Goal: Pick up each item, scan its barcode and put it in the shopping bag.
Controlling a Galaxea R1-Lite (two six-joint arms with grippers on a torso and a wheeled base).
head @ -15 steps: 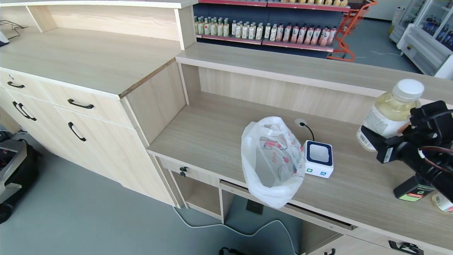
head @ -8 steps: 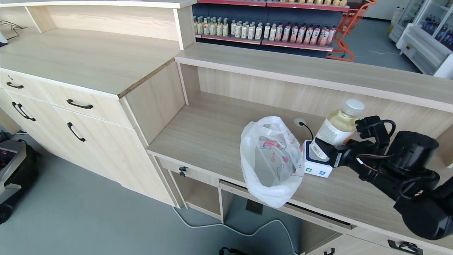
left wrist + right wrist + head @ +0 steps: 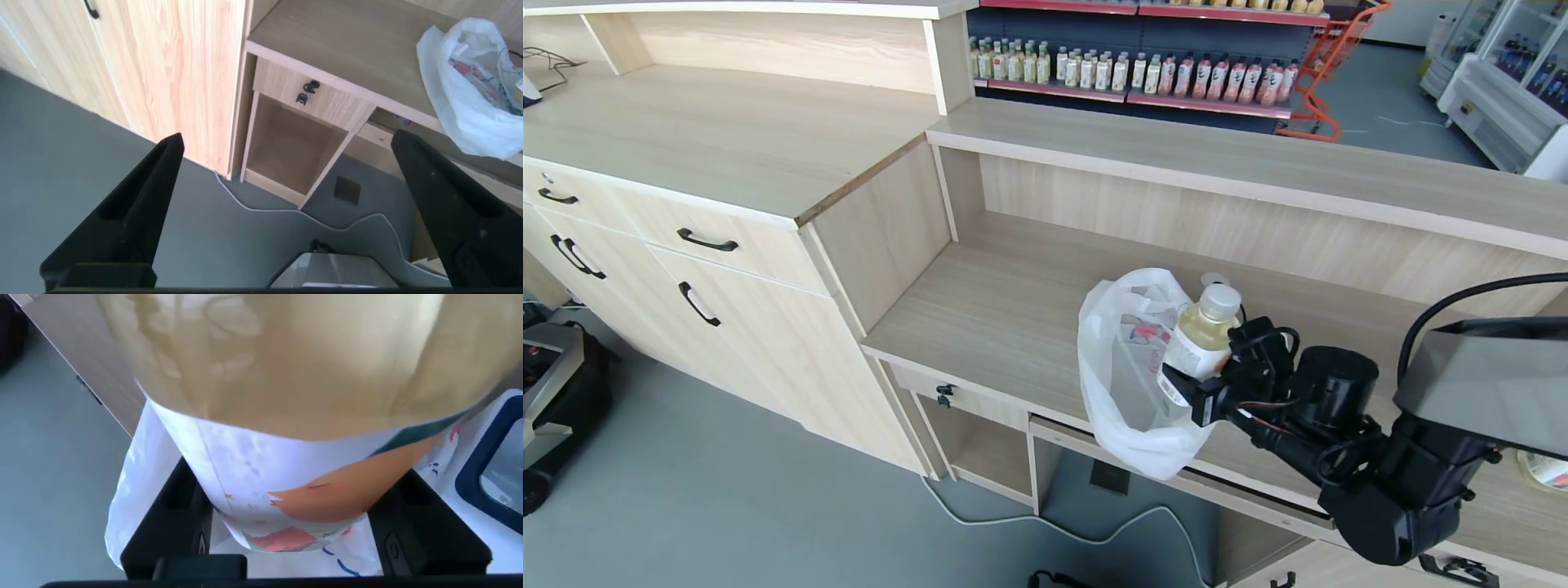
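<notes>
Overhanging the counter's (image 3: 1013,310) front edge: shopping bag (image 3: 1119,408). Clamped tight in the right gripper (image 3: 1188,382) — drink bottle (image 3: 1205,339), tilted, at the bag's mouth.

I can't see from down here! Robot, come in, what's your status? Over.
Left gripper open, holding nothing. Right gripper shut on the bottle, tilted at the mouth of the shopping bag, not yet dropped. Nothing seen blocking the opening.

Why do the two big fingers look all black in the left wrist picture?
In the left wrist view, the left gripper has black fingers close to the camera, dark against the paler grey floor; in the head view, the right gripper holding the bottle is black too.
</notes>
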